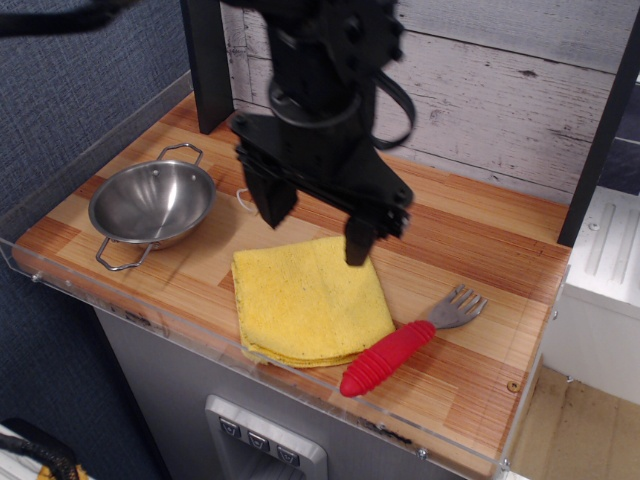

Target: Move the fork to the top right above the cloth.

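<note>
Claw (315, 225): jaws spread wide, grasping nothing, suspended above the cloth (310, 300). Fork (405, 340) lies on the bench (470, 250), untouched.

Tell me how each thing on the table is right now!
Claw: open, empty, hanging above the cloth's back edge.
Fork: lying flat right of the cloth, red handle touching its corner, not held.
Cloth: folded, flat.
Bowl: upright, empty.
</note>
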`<state>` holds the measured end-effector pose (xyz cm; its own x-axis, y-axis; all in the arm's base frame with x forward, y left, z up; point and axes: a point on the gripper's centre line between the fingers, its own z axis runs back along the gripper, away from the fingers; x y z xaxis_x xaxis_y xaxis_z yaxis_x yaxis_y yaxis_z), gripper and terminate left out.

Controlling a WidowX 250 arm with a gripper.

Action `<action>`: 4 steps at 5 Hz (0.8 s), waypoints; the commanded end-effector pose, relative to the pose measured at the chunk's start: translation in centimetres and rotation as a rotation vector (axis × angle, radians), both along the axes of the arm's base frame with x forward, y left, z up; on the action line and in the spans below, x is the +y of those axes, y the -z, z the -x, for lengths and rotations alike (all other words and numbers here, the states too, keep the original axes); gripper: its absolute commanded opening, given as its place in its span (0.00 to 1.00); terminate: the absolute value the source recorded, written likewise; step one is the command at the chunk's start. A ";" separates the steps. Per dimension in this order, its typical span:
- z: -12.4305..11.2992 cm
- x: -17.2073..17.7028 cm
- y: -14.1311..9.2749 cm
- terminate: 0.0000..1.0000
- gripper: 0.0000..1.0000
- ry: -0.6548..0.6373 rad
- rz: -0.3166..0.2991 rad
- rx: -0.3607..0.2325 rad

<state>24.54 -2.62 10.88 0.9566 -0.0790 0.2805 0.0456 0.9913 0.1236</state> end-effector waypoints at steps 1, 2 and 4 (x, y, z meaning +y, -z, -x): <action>0.3 -1.7 2.0 0.00 1.00 0.070 -0.021 0.003; 0.3 -2.4 3.5 0.00 1.00 0.081 -0.025 0.025; 0.5 -3.4 5.7 0.00 1.00 0.096 -0.035 0.062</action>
